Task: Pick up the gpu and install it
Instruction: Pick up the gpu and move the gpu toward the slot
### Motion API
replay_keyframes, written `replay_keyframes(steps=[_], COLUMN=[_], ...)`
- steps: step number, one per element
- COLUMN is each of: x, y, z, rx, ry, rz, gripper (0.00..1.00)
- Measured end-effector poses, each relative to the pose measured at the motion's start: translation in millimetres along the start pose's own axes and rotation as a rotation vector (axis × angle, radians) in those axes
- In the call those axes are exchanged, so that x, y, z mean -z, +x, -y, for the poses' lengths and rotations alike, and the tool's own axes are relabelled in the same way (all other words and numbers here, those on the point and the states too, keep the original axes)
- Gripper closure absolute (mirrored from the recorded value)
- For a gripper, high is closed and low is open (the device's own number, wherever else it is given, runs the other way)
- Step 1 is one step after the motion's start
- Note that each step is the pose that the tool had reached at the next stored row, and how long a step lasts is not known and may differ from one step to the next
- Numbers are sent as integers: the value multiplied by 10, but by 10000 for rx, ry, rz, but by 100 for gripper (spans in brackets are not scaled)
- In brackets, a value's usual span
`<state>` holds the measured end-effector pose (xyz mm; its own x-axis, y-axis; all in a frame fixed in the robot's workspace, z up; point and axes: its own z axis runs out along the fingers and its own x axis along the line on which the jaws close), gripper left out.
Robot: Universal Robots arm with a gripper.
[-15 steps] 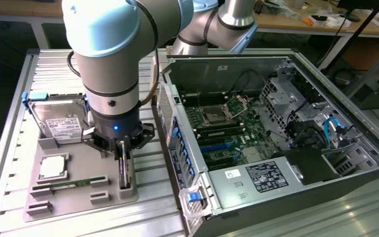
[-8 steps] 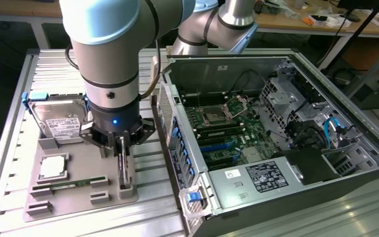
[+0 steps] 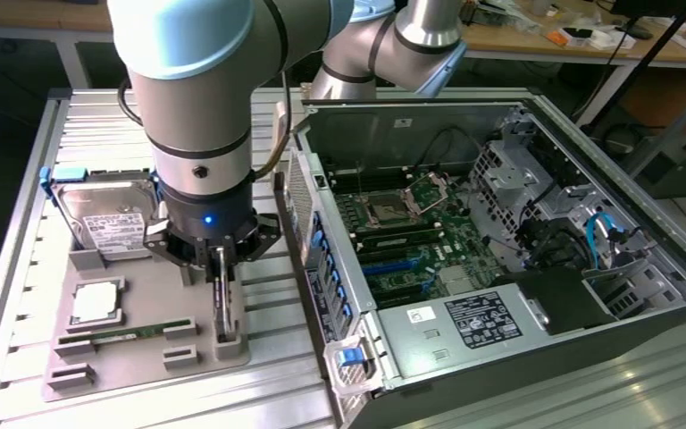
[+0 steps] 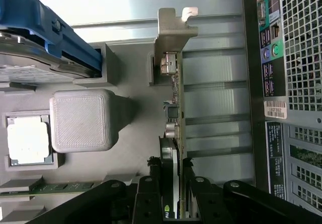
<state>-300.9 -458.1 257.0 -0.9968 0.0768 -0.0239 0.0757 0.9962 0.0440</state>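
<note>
The gpu (image 3: 226, 308) stands on edge in a slot of the grey holder tray (image 3: 140, 368), at the tray's side nearest the computer case. In the wrist view the gpu (image 4: 174, 103) is a thin green board seen edge-on, with its silver end bracket (image 4: 173, 27) at the far end. My gripper (image 3: 221, 268) reaches straight down onto the card's top edge. The black fingers (image 4: 152, 183) sit tight against both faces of the board, so my gripper (image 4: 170, 176) is shut on it. The card's lower edge still rests in the holder.
The open computer case (image 3: 629, 313) lies to the exterior view's right, its motherboard (image 3: 409, 241) exposed. On the tray are a silver hard drive (image 3: 111, 219) in a blue carrier, a CPU (image 3: 96, 299) and a memory stick (image 3: 122, 335). The case's rear panel (image 4: 297, 48) is close beside the card.
</note>
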Motion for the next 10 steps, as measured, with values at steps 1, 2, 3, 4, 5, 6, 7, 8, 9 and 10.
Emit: replay_keyframes(steps=[1, 2, 3, 4, 5, 6, 7, 8, 9, 10], x=[14, 30, 55, 82, 113, 147, 182, 217, 253, 285], y=[0, 0, -1, -2, -3, -4, -4, -5, -6, -7], z=[0, -1, -2, -3, -5, -7, -8, -10, -11, -13], rx=[4, 5, 5, 6, 11, 21, 34, 49, 70, 100], ry=[3, 1, 0, 1, -1, -2, -1, -1, -2, -3], rz=[-3, -1, -1, -1, 0, 1, -1, -2, -2, -4], gripper=[73, 73, 73, 73, 73, 73, 73, 73, 73, 73])
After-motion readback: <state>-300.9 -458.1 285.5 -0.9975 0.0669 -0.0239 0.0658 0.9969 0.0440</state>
